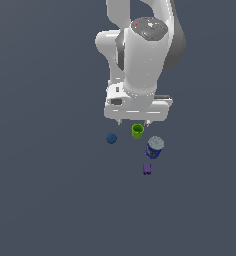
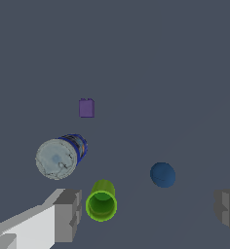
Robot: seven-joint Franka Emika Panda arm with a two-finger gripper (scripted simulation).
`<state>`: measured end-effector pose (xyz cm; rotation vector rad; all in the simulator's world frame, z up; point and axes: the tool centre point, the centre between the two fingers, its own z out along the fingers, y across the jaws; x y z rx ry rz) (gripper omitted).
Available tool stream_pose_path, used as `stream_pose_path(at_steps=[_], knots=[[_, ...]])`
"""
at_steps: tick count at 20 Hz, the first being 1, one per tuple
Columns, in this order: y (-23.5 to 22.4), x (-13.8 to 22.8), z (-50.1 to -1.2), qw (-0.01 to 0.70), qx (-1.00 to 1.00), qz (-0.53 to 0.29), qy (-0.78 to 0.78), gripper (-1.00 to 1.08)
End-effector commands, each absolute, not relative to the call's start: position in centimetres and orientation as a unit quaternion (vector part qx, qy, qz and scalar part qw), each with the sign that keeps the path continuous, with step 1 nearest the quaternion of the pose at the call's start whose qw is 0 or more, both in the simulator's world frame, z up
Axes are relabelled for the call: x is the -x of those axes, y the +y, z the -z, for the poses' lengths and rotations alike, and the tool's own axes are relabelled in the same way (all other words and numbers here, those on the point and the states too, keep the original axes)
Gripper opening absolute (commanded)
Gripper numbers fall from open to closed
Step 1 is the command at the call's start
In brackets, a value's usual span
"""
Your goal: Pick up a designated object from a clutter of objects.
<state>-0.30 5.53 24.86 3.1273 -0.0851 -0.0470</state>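
Four items are counted on the grey worktop [image 1: 45,200]: one blue can [image 1: 154,147], one green cup [image 1: 137,131], one dark-blue ball [image 1: 111,138] and one purple block [image 1: 147,169]. The cup stands just beside the can, the ball well apart at the exterior view's left. The pincer [image 2: 148,214] is seen spread apart, gripping nothing. The can stands upright outside its fingers [image 2: 68,214], the cup between them.

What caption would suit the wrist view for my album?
Open gripper above a blue can, green cup, dark-blue ball and purple block.
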Motion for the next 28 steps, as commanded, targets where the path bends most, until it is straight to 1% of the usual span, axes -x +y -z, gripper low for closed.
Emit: stream_pose_path(at_steps=[1, 16, 22, 28], knots=[[6.6, 0.2, -23.7, 0.008, -0.999, 0.013, -0.040, 1.00], [14.7, 0.7, -15.4, 0.005, -0.991, 0.002, -0.136, 1.00], [16.7, 1.2, -13.4, 0.002, -0.987, 0.001, -0.159, 1.00], [17.6, 1.5, -12.5, 0.000, -0.986, 0.000, -0.170, 1.00]])
